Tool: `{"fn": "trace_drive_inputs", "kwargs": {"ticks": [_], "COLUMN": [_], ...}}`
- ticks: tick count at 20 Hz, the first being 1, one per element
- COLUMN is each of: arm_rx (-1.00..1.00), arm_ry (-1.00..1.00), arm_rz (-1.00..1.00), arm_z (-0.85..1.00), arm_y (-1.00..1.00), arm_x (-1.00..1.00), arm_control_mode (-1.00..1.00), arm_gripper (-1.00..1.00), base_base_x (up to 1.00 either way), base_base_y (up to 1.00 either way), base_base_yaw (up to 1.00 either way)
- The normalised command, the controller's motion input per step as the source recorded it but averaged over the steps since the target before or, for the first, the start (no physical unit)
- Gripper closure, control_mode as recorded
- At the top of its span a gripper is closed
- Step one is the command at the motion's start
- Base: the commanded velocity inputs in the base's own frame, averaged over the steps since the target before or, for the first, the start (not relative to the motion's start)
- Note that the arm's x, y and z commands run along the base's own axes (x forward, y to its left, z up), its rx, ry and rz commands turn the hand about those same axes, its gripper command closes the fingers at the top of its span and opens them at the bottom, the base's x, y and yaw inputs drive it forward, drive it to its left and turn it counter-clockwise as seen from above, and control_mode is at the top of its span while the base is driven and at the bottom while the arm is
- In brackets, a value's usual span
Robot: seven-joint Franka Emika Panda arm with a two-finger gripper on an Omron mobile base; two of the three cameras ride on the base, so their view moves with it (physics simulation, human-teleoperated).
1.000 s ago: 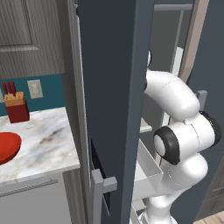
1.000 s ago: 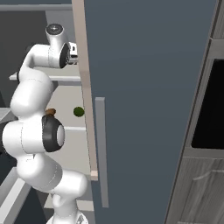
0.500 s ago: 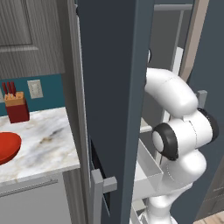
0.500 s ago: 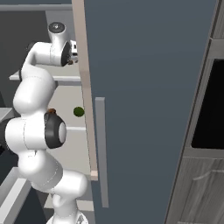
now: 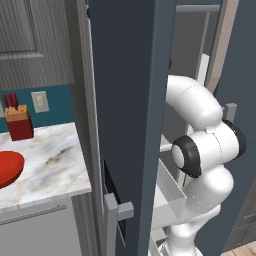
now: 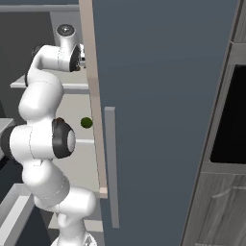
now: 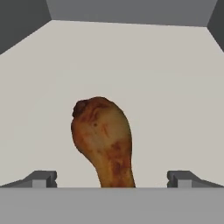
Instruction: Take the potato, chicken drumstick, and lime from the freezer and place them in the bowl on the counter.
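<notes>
The chicken drumstick (image 7: 103,138) lies on a pale freezer shelf, thick end away from me and narrow end pointing at my hand. My gripper (image 7: 112,179) is open, a fingertip on either side of the narrow end, not touching it. In the right base view my arm reaches onto the upper shelf of the freezer (image 6: 72,87), with the hand behind the door edge. The lime (image 6: 86,122) sits on the shelf below. Beside it a brown sliver, probably the potato (image 6: 57,119), peeks over my elbow. The red bowl (image 5: 7,167) rests on the counter (image 5: 55,160) at the left.
The open freezer door (image 6: 163,120) stands close on the arm's right and another dark door panel (image 5: 130,100) on its left. A clear door bin (image 5: 167,195) juts out low beside the arm. A red knife block (image 5: 17,122) stands at the back of the counter.
My arm's elbow has shifted slightly to the right in the right base view. The gripper has stayed open and nothing has been picked up.
</notes>
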Motion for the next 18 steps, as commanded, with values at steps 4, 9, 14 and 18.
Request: {"fn": "trace_drive_inputs", "kwargs": {"ticks": [4,9,14,18], "arm_rx": [0.0,0.0,0.0,0.0], "arm_ry": [0.0,0.0,0.0,0.0], "arm_rz": [0.02,0.01,0.02,0.01], "arm_z": [-0.16,-0.19,-0.21,-0.48], "arm_y": [0.0,0.0,0.0,0.0], "arm_x": [0.1,0.08,0.1,0.0], "arm_control_mode": [-1.0,-1.0,-1.0,-1.0], "arm_gripper": [-1.0,-1.0,-1.0,1.0], "base_base_x": [0.0,0.0,0.0,0.0], "base_base_y": [0.0,0.0,0.0,0.0], "base_base_yaw": [0.0,0.0,0.0,0.0]}}
